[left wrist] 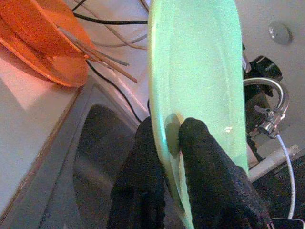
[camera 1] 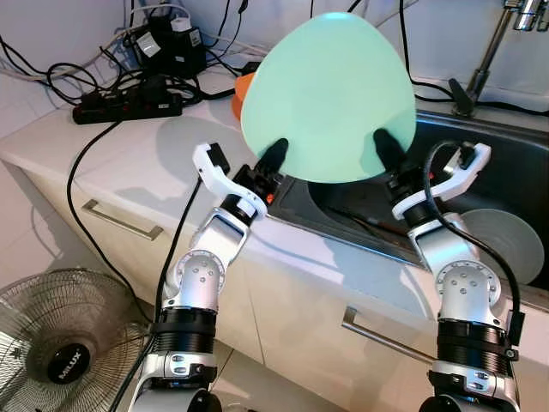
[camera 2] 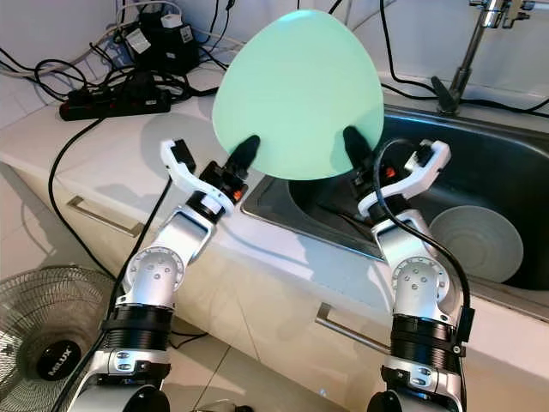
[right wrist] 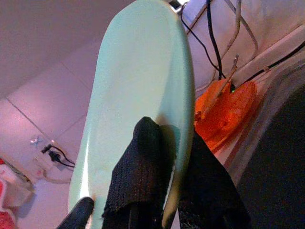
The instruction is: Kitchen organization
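Observation:
A large pale green plate (camera 1: 330, 94) is held up on edge above the counter and the sink's left rim. My left gripper (camera 1: 273, 157) is shut on its lower left rim, and the left wrist view shows the rim pinched between the black fingers (left wrist: 200, 157). My right gripper (camera 1: 388, 148) is shut on the lower right rim, with its fingers (right wrist: 143, 162) on both faces of the plate (right wrist: 138, 95). An orange bowl (left wrist: 47, 43) with chopsticks sits on the counter behind the plate.
A steel sink (camera 1: 506, 172) lies to the right with a grey plate (camera 2: 476, 243) in it and a tap (camera 1: 480, 60) behind. A black power strip (camera 1: 129, 103) and cables clutter the counter's back left. Drawers with metal handles (camera 1: 120, 221) lie below, with a floor fan (camera 1: 60, 343) beside them.

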Controlling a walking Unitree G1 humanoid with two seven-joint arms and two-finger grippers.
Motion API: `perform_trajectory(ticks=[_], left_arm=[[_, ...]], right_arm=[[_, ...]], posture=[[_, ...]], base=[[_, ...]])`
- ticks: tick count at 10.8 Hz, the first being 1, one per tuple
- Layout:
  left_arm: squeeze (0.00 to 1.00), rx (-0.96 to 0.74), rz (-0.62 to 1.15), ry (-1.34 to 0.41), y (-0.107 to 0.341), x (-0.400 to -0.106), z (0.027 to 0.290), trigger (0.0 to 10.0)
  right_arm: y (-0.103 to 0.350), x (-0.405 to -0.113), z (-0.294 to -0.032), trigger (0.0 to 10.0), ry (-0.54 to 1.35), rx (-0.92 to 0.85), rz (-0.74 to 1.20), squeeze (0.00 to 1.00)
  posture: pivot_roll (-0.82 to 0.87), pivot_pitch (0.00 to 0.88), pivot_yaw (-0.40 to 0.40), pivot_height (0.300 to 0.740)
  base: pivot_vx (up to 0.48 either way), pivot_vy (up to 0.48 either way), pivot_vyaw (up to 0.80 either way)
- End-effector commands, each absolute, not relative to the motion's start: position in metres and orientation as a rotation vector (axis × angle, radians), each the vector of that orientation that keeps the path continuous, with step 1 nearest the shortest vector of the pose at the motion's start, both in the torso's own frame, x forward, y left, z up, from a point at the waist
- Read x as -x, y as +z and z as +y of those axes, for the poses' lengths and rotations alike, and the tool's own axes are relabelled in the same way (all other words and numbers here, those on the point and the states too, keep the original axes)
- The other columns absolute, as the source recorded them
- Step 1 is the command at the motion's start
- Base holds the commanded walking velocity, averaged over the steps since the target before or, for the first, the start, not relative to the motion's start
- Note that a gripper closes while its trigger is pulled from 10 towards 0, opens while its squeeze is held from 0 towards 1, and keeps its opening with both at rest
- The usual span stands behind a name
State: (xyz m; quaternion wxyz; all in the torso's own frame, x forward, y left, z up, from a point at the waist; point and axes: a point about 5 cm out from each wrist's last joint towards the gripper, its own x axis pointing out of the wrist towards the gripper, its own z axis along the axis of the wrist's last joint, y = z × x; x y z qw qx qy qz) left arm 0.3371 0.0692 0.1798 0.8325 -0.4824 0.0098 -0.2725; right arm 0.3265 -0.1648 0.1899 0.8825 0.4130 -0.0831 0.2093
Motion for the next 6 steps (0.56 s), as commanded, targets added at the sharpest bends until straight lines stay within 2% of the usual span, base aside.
perform_trajectory(ticks=[1,6], left_arm=[[1.00,1.020,0.001,-0.637,0.194,-0.337,0.052,10.0],[1.00,0.876,0.053,-0.687,0.182,-0.329,0.045,10.0]], right_arm=[[0.193,-0.326,-0.159,0.0,0.465,-0.844,-0.169,0.00],[0.207,-0.334,-0.182,0.0,0.321,-1.004,-0.293,0.00]], posture=[[0.02,0.000,0.107,0.740],[0.02,0.000,0.110,0.740]], base=[[0.000,0.000,0.00],[0.000,0.000,0.00]])
